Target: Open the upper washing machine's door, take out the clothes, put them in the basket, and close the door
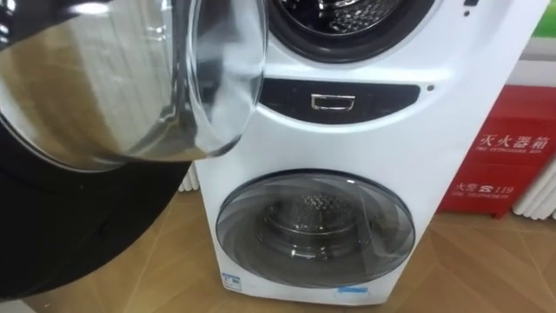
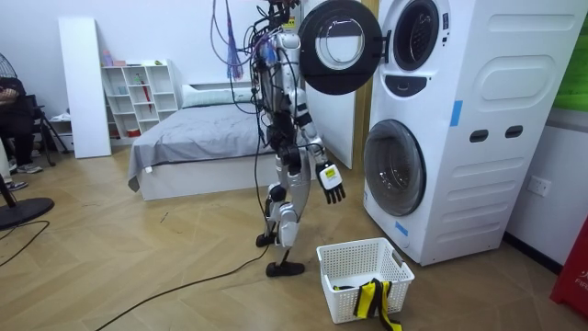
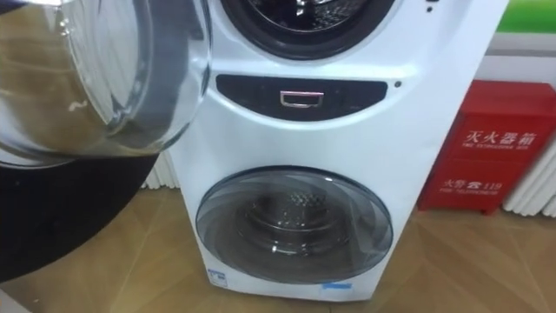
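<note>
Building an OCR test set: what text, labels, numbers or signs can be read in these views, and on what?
Red cabinet: two lines of white characters, the lower ending in 119; the upper reads 灭火器箱.
Washing machine base, blue-and-white sticker: too small to read.
Small blue label on the same base: unreadable.
Control panel: no readable text.

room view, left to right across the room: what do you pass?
seated person → tall white panel → white shelf unit → bed → white laundry basket → washing machine
</note>
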{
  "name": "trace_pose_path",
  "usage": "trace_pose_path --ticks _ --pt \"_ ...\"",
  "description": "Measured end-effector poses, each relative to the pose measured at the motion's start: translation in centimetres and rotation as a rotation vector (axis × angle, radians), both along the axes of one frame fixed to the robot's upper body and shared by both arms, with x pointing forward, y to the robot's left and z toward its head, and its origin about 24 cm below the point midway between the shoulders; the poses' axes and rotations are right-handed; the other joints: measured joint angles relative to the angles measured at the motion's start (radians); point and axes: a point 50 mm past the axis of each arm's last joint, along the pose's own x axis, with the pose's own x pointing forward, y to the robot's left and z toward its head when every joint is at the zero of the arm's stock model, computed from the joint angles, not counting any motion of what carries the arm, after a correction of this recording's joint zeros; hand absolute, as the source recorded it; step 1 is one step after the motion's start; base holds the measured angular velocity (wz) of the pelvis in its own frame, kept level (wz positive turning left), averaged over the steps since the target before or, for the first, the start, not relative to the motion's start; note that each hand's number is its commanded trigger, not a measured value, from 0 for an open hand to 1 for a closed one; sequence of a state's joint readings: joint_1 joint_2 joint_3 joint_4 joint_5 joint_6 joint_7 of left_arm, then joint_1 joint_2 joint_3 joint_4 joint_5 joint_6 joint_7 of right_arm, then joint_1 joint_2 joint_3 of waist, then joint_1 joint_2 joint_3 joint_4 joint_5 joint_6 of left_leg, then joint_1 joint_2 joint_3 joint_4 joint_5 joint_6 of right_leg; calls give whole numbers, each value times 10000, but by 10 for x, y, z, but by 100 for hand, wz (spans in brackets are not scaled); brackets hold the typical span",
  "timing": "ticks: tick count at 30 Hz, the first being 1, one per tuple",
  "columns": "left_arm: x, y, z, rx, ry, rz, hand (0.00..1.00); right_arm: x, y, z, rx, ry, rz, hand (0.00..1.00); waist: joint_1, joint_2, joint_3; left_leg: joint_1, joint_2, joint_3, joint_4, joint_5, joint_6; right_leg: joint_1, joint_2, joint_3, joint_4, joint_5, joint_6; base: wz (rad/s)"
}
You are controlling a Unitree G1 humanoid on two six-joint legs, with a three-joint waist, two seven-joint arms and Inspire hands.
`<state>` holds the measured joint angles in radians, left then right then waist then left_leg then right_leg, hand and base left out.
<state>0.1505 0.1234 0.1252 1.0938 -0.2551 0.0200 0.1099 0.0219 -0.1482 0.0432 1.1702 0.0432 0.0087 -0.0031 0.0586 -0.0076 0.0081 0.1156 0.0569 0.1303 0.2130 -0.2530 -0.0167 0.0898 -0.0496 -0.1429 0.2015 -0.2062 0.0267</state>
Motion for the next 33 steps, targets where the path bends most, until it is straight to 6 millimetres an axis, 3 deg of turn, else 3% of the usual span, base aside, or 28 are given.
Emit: trace_pose_path --ticks 6,10,12,13,14,15,18,20,24,27,33 --pt "48 24 22 1056 -2035 1746 0 10 -5 5 -262 -613 -57 0 -6 101 35 148 -25 -100 -114 3 -5 257 -19 -151 -97 23 32 8" --pt "101 41 59 2313 -4402 2023 0 12 -7 6 -345 -775 -11 0 -30 230 17 125 -63 -259 -99 3 -5 295 -33 -222 -170 52 38 6" --pt "117 47 77 2787 -5260 2073 0 14 -6 8 -405 -940 180 0 -103 339 -52 62 -76 -266 -69 4 -5 271 -46 -216 -146 61 33 -2" --pt "128 49 90 3116 -5904 2066 0 14 -7 8 -464 -908 295 0 -225 376 -122 4 -86 -266 -65 8 -3 218 -50 -200 -144 71 35 0" --pt "138 50 106 3383 -6669 2083 0 13 -7 7 -512 -862 387 0 -231 410 -141 29 -91 -263 -75 13 -6 219 -49 -116 -145 77 36 -4" --pt "143 50 114 3501 -7037 2078 0 12 -7 7 -536 -832 412 0 -223 427 -146 48 -96 -266 -85 14 -6 235 -49 -104 -149 80 39 -6" --pt "164 49 161 4190 -9116 1793 0 6 -8 6 -514 -720 255 0 -210 490 -129 91 -108 -279 -97 14 -5 283 -58 -149 -159 87 53 0" --pt "179 46 209 5311 -10919 902 0 5 -8 6 -489 -688 232 0 -302 495 -113 4 -109 -319 -71 14 -5 203 -60 -166 -159 92 53 2" --pt "181 40 240 6713 -11858 -121 0 -4 -6 3 -364 -434 175 0 -251 462 -34 -23 -126 -522 -72 15 -4 232 -69 -292 -186 96 59 13" --pt "180 36 261 7196 -12537 -444 0 -8 -6 2 -183 -315 23 0 -271 460 -38 -161 -176 -751 -29 23 8 257 -109 -516 -283 102 70 23" --pt "174 12 314 8797 -14594 -1645 0 -14 -4 -1 136 -32 -46 0 -319 491 -36 -334 -193 -787 41 32 20 259 -121 -558 -326 120 88 6"
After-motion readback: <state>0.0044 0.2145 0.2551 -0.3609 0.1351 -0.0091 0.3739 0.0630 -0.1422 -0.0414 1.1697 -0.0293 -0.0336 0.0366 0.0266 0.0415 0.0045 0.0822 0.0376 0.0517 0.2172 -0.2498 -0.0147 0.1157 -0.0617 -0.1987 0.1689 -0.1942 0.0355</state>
